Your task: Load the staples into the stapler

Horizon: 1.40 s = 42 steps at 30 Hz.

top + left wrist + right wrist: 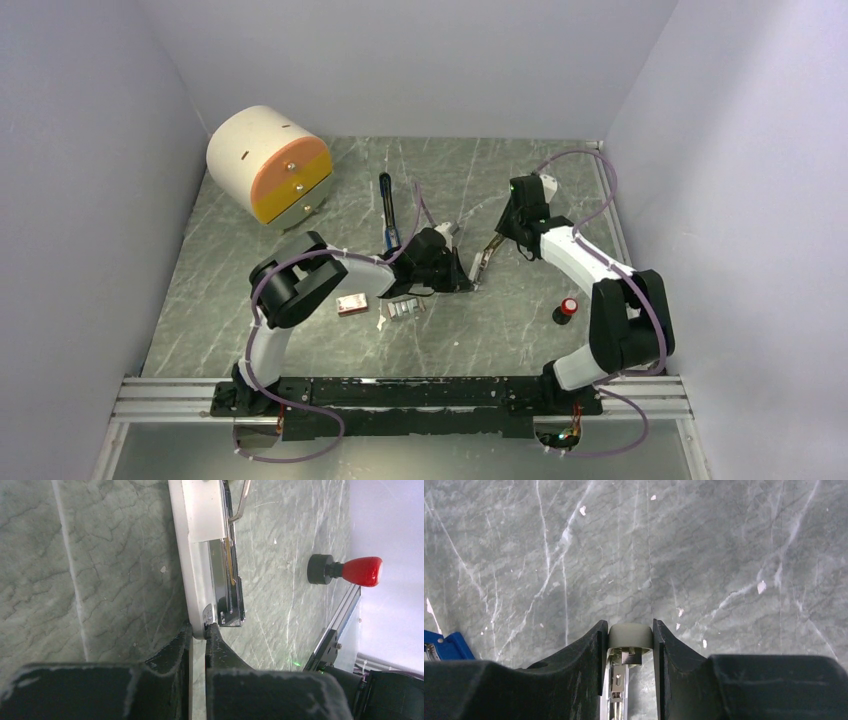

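The slim blue stapler (pixel 386 205) lies on the table behind my left arm; a blue corner of it shows in the right wrist view (pixel 446 646). The silvery staples (pixel 403 308) lie loose beside the pink-red and white box (pixel 351 304). No gripper touches them. My left gripper (pixel 458 276) (pixel 199 630) is shut on one end of a pale beige-grey bar (pixel 200 515) with an exposed metal channel (pixel 227 592). My right gripper (pixel 497 243) (pixel 629 630) is shut on the rounded pale tip (pixel 630 636) of that bar's raised upper arm (pixel 483 262).
A black cylinder with a red cap (pixel 567 308) (pixel 345 570) lies at the right. A round white and orange drawer unit (pixel 268 163) stands at the back left. The metal rail (pixel 400 395) runs along the near edge. Walls enclose the table.
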Each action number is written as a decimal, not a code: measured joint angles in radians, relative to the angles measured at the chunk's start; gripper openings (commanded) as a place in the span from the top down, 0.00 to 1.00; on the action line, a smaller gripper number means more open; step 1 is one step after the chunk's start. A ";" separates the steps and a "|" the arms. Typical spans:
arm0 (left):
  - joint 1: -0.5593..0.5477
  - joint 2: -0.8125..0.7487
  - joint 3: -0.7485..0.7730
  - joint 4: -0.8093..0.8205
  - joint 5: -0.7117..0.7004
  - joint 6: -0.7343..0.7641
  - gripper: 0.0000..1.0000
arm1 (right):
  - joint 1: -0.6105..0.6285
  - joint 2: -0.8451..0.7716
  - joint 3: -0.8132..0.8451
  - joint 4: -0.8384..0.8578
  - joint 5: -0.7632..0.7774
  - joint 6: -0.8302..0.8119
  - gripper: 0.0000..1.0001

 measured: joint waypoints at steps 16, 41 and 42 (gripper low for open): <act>-0.013 -0.010 0.005 -0.040 -0.046 -0.053 0.95 | -0.045 -0.016 -0.096 0.107 -0.169 -0.014 0.30; -0.025 -0.024 0.002 -0.077 -0.029 -0.134 0.95 | -0.038 -0.135 -0.363 0.221 -0.441 0.046 0.50; -0.025 -0.023 -0.001 -0.075 -0.027 -0.137 0.95 | -0.038 -0.132 -0.364 0.232 -0.444 0.049 0.53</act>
